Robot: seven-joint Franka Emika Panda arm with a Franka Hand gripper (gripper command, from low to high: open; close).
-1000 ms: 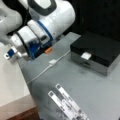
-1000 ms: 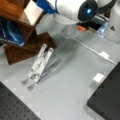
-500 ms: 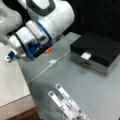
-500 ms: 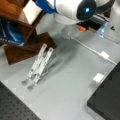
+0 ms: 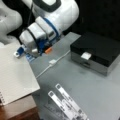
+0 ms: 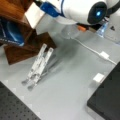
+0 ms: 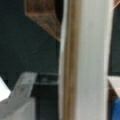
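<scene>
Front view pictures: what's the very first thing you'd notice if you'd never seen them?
The big white robot arm fills a front view's top, its gripper down at the edge of a white notepad on a front view's left. A black box sits at a front view's right, and a clear folding stand lies on the grey table.

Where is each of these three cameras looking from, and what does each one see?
Front view: high up, looking down on the grey table, black box and folding stand; white arm at top.
Front view: opposite side, same stand, cable and arm.
Wrist view: close on a pale board edge; gripper finger at lower left.
</scene>
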